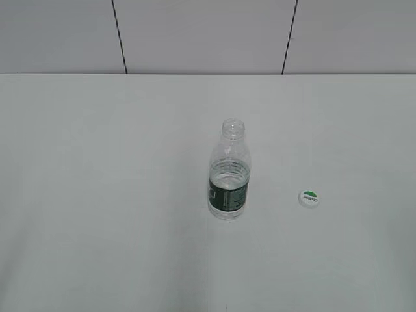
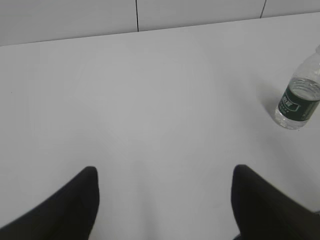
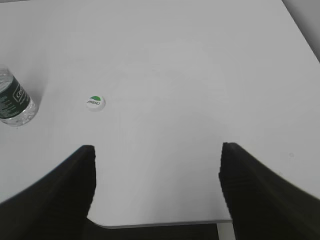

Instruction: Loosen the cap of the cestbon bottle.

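Observation:
The cestbon bottle [image 1: 229, 175] stands upright in the middle of the white table, clear with a dark green label band and an open neck with no cap on it. It also shows in the left wrist view [image 2: 299, 97] at the right edge and in the right wrist view [image 3: 14, 101] at the left edge. The white cap [image 1: 309, 197] with its green half-circle lies flat on the table to the bottle's right, also in the right wrist view [image 3: 95, 103]. My left gripper [image 2: 165, 172] and right gripper [image 3: 156, 150] are both open, empty and far from both. Neither gripper shows in the exterior view.
The white table [image 1: 97, 195] fills the scene, with a panelled wall [image 1: 195, 32] behind it. The table's near edge [image 3: 160, 221] shows between my right fingers.

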Robot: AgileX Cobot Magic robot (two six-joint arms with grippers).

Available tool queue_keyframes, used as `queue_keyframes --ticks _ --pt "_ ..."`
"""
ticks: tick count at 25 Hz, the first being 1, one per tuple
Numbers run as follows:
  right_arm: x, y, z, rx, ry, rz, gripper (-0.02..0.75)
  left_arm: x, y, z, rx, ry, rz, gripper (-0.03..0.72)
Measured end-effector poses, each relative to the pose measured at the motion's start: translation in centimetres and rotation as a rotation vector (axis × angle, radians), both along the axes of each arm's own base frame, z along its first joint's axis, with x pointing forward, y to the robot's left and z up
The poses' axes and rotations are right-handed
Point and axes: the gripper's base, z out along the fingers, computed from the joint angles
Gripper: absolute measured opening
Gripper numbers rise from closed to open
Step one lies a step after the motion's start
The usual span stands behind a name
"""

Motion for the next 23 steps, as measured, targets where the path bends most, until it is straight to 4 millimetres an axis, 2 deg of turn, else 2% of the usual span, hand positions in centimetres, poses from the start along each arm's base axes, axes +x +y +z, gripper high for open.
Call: queue_keyframes --ticks 23 --pt "0.0 0.01 0.0 0.001 0.0 -0.009 0.592 0.0 0.0 0.0 0.0 0.0 0.0 0.445"
